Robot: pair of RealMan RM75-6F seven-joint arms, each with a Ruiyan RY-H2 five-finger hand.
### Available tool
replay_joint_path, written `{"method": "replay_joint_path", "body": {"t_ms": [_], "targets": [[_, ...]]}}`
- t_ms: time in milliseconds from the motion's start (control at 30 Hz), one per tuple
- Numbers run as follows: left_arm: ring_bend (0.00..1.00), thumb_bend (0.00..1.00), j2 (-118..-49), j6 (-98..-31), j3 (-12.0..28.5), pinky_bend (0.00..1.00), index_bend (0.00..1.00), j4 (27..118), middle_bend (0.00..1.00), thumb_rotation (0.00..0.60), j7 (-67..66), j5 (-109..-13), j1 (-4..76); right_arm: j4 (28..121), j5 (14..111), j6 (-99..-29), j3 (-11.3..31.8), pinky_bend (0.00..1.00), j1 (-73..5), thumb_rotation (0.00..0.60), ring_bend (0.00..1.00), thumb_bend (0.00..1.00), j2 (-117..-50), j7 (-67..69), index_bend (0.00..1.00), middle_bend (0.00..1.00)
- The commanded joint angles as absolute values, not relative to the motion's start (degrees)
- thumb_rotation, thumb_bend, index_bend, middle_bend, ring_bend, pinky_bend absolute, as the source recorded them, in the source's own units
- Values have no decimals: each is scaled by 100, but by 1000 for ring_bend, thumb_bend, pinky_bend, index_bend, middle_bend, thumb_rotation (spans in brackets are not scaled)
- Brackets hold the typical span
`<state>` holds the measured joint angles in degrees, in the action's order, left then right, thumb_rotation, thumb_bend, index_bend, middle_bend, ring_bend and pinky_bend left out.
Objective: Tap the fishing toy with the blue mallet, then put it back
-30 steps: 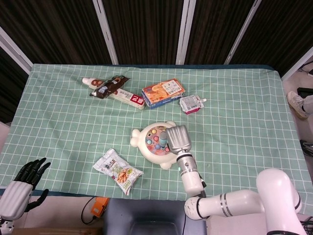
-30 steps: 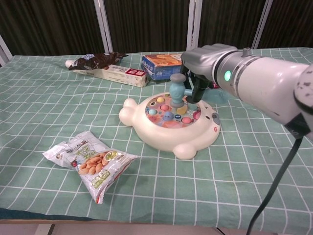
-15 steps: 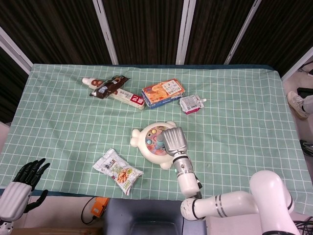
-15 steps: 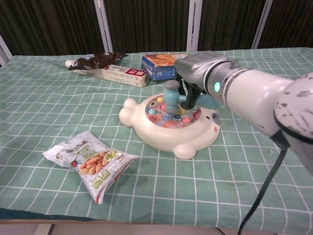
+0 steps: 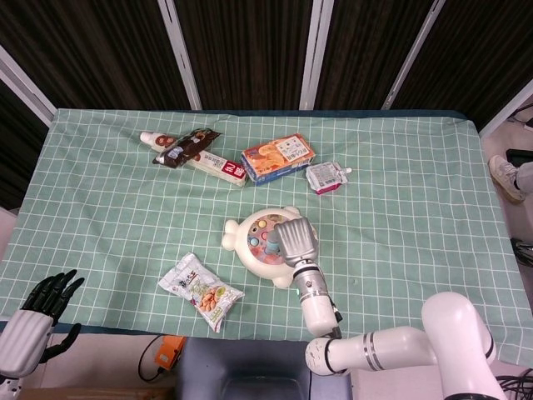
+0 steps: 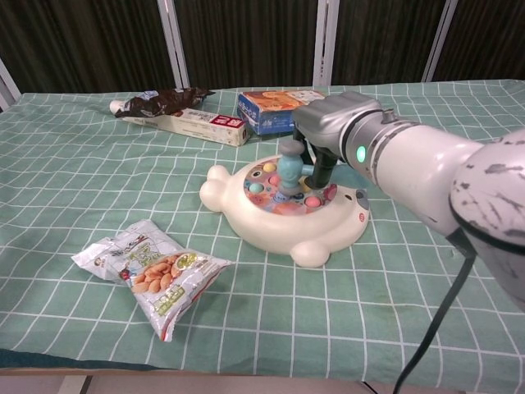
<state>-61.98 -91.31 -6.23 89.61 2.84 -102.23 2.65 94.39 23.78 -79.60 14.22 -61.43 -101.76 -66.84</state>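
Blue mallet was gripped in the right hand, head down on the fishing toy, probably for tapping. Left hand, far left of the toy, hung idle with fingers apart.

The desk is covered by a green cloth with a white grid. Behind it, dark slatted panels are divided by white posts.
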Motion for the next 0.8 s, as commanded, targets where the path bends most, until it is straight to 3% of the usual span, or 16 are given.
{"method": "replay_joint_path", "body": {"t_ms": [33, 800], "targets": [[0, 389, -6199, -9133, -623, 109, 0, 8962, 0, 600, 279, -10226, 263, 9437, 2333, -7948, 1422, 741, -6137, 600, 765, 775, -10189, -6753, 1000, 781], [0, 388, -6198, -9134, -613, 109, 0, 8966, 0, 600, 269, -10223, 262, 9461, 2467, -8107, 1538, 740, -5978, 600, 764, 774, -10067, -6821, 1000, 781]]}}
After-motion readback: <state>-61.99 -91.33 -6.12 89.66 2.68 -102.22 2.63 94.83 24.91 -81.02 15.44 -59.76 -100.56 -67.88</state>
